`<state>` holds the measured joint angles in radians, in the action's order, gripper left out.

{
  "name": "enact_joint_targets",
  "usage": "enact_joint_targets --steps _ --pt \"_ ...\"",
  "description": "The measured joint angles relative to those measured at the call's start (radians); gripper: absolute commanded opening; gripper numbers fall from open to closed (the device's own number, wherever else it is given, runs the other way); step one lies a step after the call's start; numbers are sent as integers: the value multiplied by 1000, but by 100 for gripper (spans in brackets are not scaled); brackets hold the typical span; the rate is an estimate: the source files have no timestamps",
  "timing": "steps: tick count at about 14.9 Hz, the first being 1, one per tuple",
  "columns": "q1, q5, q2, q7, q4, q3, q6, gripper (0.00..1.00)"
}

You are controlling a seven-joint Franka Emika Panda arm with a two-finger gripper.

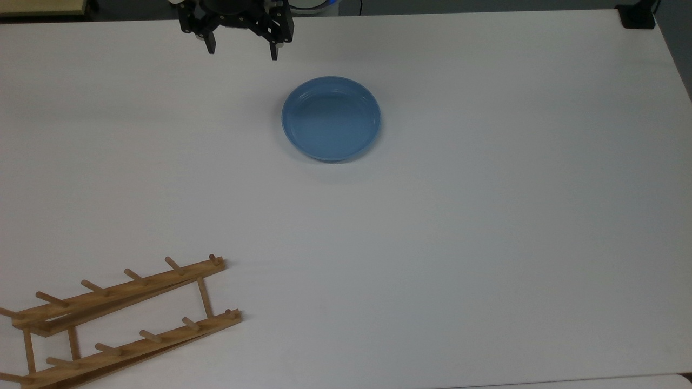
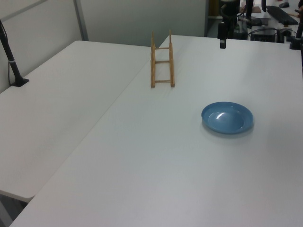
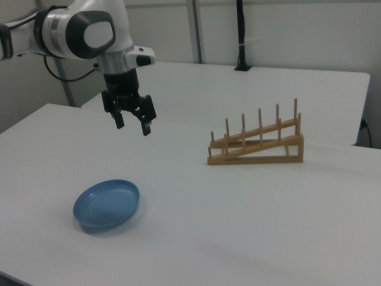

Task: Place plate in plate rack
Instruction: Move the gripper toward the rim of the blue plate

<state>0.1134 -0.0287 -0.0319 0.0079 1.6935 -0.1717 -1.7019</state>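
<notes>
In the top view, a plain white worktop takes up almost the whole frame, matte and unmarked. The light-blue plate lies flat on it, a little above the middle. The gripper hangs at the top edge, to the upper left of the plate and apart from it, its two black fingers pointing down with a wide gap between them; the jaws are apart and hold nothing. The wooden plate rack sits in the top view's lower left corner, well apart from the plate, with its pegs bare. A dark clamp base grips the worktop's far right corner.

In the left view, a second white table adjoins the worktop along a seam, with a pale partition wall behind them. The rack stands near the seam at the far side, and the plate lies nearer, toward the left view's right.

In the right view, the white and grey arm reaches in from the upper left, its gripper in the air above and behind the plate. The rack stands to the right, its rails sloping upward to the right, with a black pole at the back.
</notes>
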Motion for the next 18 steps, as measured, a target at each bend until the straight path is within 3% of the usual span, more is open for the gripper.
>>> enact_joint_targets --steps 16,18 --pt "-11 0 -4 -3 0 -2 -43 100" --pt "-13 0 -18 -57 1 -2 -66 100"
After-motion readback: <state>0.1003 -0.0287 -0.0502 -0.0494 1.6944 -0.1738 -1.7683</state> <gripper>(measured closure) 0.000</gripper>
